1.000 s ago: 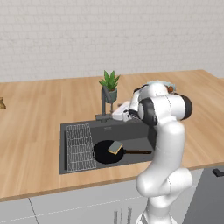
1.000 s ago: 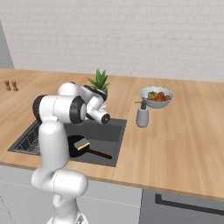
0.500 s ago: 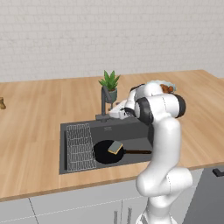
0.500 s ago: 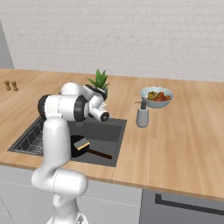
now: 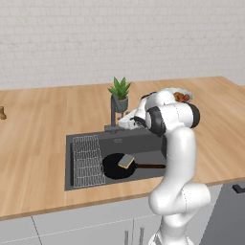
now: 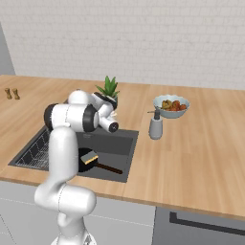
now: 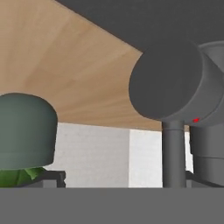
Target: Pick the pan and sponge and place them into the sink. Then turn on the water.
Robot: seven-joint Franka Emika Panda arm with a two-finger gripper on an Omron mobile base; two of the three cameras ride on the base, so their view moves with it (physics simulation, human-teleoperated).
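Note:
The black pan (image 5: 115, 167) (image 6: 86, 160) lies in the dark sink (image 5: 79, 143) (image 6: 122, 143), its handle pointing right. The yellow sponge (image 5: 126, 161) (image 6: 91, 157) rests on the pan. My gripper (image 5: 127, 119) (image 7: 120, 179) is at the upright faucet (image 5: 114, 107) behind the basin. In the hand view its fingertips (image 7: 48, 177) stand wide apart, open. The faucet's round dark head (image 7: 168, 85) and thin stem (image 7: 173, 153) sit between them, close to the right fingertip. Water is out of view.
A potted plant (image 5: 120, 93) (image 6: 109, 91) (image 7: 26, 131) stands just behind the faucet. A grey soap dispenser (image 6: 155, 127) and a bowl of food (image 6: 171, 106) (image 5: 182, 95) are to the right. A wire rack (image 5: 87, 160) fills the sink's left part.
My hand has shifted a little left, up to the faucet. The pan and sponge have stayed where they were in the sink.

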